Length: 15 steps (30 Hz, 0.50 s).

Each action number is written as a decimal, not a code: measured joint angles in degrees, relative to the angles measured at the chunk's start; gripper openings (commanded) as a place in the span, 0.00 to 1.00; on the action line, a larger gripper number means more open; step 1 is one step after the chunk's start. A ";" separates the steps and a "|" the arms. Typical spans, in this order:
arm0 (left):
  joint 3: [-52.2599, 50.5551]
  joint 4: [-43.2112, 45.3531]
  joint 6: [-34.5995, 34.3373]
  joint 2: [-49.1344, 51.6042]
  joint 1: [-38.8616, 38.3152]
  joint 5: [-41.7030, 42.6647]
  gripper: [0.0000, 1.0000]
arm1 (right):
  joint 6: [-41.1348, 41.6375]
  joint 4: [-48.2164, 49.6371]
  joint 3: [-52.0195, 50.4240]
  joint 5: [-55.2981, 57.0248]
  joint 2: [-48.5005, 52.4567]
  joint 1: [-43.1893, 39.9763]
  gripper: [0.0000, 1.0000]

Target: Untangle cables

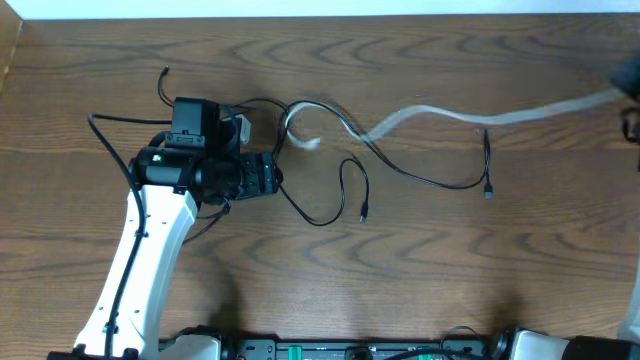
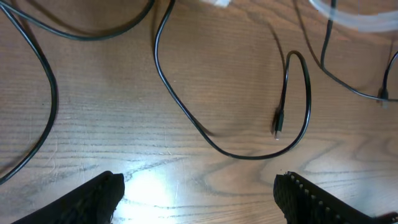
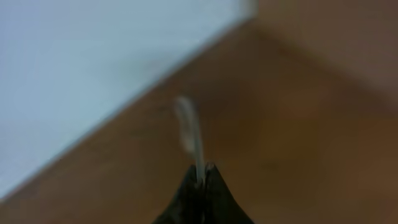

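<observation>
A thin white cable (image 1: 440,112) stretches, blurred, from a white plug (image 1: 305,141) near the table's middle to the far right edge. My right gripper (image 1: 628,85) is shut on its end; in the right wrist view the white cable (image 3: 189,134) runs out from between the closed jaws (image 3: 202,169). Thin black cables (image 1: 420,178) loop across the middle, one crossing the white cable, one ending in a small plug (image 1: 364,212). My left gripper (image 2: 199,190) is open and empty, high over the wood just short of a black cable loop (image 2: 249,154) and its plug (image 2: 277,124).
The left arm's own thicker black wires (image 1: 115,140) loop out at the left. The table's far edge meets a pale wall (image 3: 93,68). The arm bases sit along the front edge (image 1: 350,350).
</observation>
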 measured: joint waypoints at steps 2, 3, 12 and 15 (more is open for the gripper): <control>0.00 0.00 0.00 0.00 0.02 0.00 0.82 | -1.20 -4.11 0.17 12.48 1.09 -2.86 0.01; 0.00 0.00 0.00 0.00 0.00 0.00 0.82 | -1.09 -5.97 0.26 16.20 2.34 -4.28 0.01; 0.00 0.02 0.00 0.00 0.02 -0.02 0.82 | -9.44 -7.89 0.42 -7.02 14.03 -5.29 0.63; 0.00 0.04 0.00 0.00 0.02 0.00 0.82 | -15.41 -12.87 0.50 -26.01 14.05 -1.40 0.67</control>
